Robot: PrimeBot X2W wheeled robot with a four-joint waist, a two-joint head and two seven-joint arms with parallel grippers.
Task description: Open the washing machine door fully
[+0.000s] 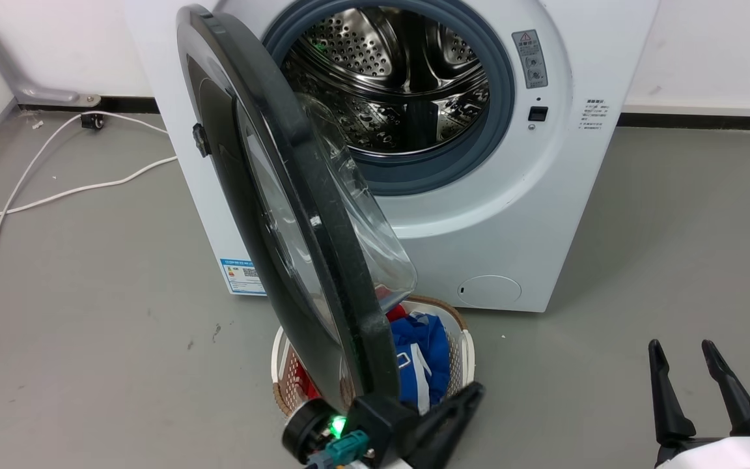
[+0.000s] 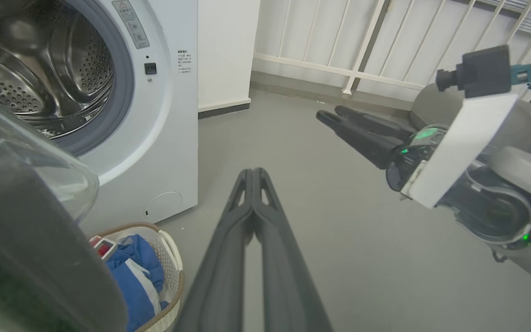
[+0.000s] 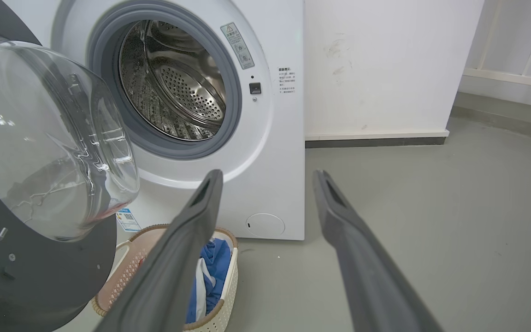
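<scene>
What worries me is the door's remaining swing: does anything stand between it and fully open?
Nothing visible does. The washing machine door swings toward the robot's left, where a white cable lies on the floor. The laundry basket sits below its lower edge; clearance unclear.

The washing machine door (image 1: pixel 303 169) has a glossy black frame around clear, smooth glass. The drum (image 1: pixel 375 58) is shiny perforated metal, its ring (image 1: pixel 500 98) matt grey rubber. My jaws look matt and dark.
</scene>
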